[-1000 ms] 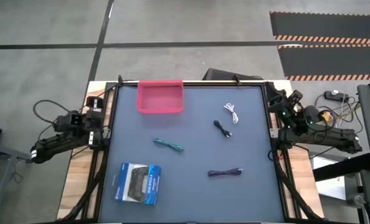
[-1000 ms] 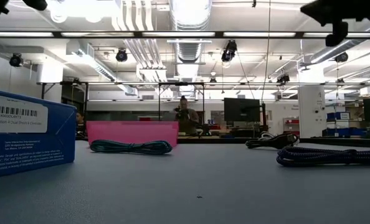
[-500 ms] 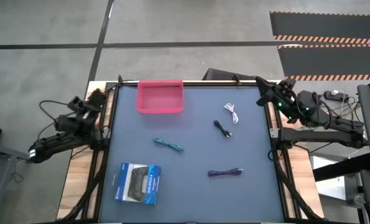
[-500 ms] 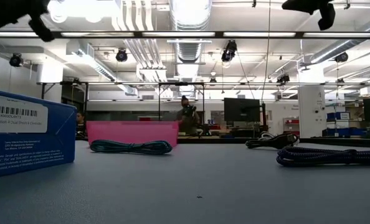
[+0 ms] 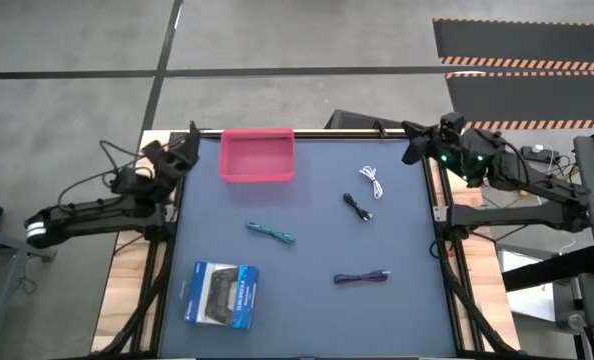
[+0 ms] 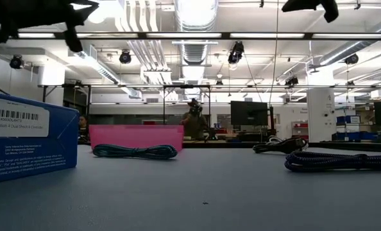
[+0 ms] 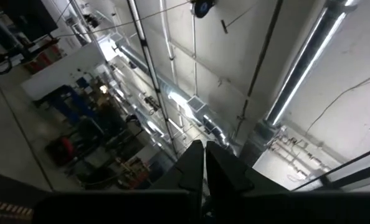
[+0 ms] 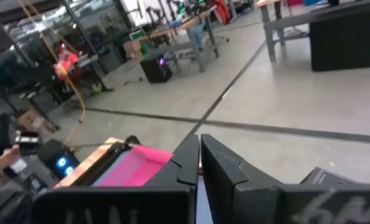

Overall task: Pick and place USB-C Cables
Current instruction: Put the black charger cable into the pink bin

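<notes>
Left gripper (image 5: 190,139) has swung from beside the table's left edge up to the far-left corner, now just left of the shallow pink plastic tray (image 5: 257,155); its fingers (image 7: 194,167) are pressed together, holding nothing; it points up at the ceiling in its wrist view. Right gripper (image 5: 411,143) has moved inward from the right rail over half a second and a second ago, now at the far-right corner of the dark grey table mat (image 5: 307,240); fingers (image 8: 188,163) closed together, empty.

Cables unmoved, all flat on the mat, none in the tray: white bundled cable (image 5: 373,181) right of the tray; black cable (image 5: 357,207) just nearer than it; teal-blue braided cable (image 5: 271,233) mid-mat; dark purple braided cable (image 5: 362,277) near right. Blue-and-white boxed game controller (image 5: 221,294) sits near left, unchanged.
</notes>
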You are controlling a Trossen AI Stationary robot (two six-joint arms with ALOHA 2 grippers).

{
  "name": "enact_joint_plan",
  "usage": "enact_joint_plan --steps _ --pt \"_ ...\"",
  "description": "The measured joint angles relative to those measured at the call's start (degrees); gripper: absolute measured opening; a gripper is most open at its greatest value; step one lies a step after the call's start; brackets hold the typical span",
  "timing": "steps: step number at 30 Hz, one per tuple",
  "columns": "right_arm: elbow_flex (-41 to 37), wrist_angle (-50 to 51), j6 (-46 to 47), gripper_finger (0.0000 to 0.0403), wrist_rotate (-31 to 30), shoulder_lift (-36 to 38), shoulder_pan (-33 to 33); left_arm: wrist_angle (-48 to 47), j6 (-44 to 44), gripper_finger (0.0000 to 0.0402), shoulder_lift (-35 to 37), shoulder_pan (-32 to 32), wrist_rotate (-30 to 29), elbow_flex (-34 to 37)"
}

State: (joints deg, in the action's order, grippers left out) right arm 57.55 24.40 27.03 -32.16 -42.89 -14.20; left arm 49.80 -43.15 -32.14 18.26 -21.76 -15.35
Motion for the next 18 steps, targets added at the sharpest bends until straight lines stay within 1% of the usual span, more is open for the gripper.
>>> enact_joint_plan --steps 3,6,10,13,16,18 --pt "2.88 1.17 -0.02 0.0009 3.02 -2.41 -1.1 -4.57 0.02 0.0003 -4.9 0.0 0.2 -4.21" --pt "5.8 3.41 0.07 0.0009 6.95 -5.11 -2.36 -16.11 0.15 0.0003 -9.68 0.0 0.87 -8.43" --pt "9.63 9.29 2.46 0.0009 13.05 -9.67 -3.3 -30.36 -0.07 0.0003 -15.37 0.0 4.72 -12.78" --pt "12.14 14.08 5.24 0.0009 17.21 -12.72 -3.47 -35.06 -0.27 0.0003 -18.12 -0.07 6.8 -16.44" --pt "12.76 19.29 7.37 0.0009 21.19 -16.01 -3.47 -44.3 -1.27 0.0003 -20.59 0.02 6.75 -19.82" --pt "12.79 22.06 8.91 0.0009 24.44 -18.5 -3.47 -48.97 -0.15 0.0003 -22.23 0.05 6.85 -21.8"
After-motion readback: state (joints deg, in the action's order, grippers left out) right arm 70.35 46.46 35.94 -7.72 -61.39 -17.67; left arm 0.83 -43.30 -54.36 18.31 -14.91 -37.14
